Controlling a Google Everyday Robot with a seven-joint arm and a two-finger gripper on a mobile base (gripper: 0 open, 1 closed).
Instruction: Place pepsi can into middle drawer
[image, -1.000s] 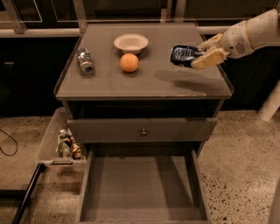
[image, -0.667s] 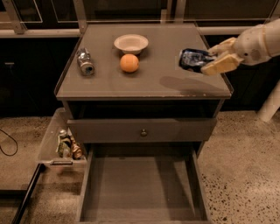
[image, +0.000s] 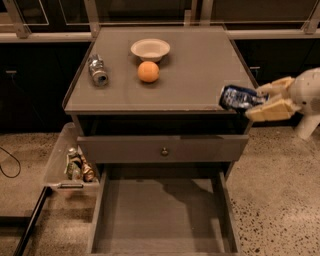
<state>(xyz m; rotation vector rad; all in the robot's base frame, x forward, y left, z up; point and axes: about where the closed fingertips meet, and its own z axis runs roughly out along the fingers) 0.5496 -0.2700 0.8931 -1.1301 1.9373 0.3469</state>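
Our end effector (image: 256, 102) sits at the right edge of the view, level with the front right corner of the table (image: 200, 75). We see its two pale fingers (image: 274, 111) clamped on the pepsi can (image: 238, 98), one finger above the can and one below it. Behind them the rounded white wrist (image: 309, 92) runs out of the view to the right.

We see the can held on its side, its dark blue body with white markings reaching left toward the table and its round end facing the same way. From this view the can overlaps the table's front right corner. We cannot tell whether it hangs over the top or just beyond the edge.

Under the table top we find a shut grey drawer front (image: 125, 149) with a small round knob (image: 163, 151) at its middle. Below that front the middle drawer (image: 150, 220) stands pulled out toward us, with low walls at either side and a smooth grey floor with a soft shadow near its back. The can is well above this drawer and off to its right, not inside it.

On the table we see a pale bowl (image: 150, 49) near the back and an orange (image: 148, 71) just in front of it. A silver-grey can (image: 97, 71) lies on its side toward the left edge, apart from both. To the left of the cabinet a clear bin (image: 56, 162) holds a few small things that we cannot make out. It sits above a speckled floor (image: 280, 200).
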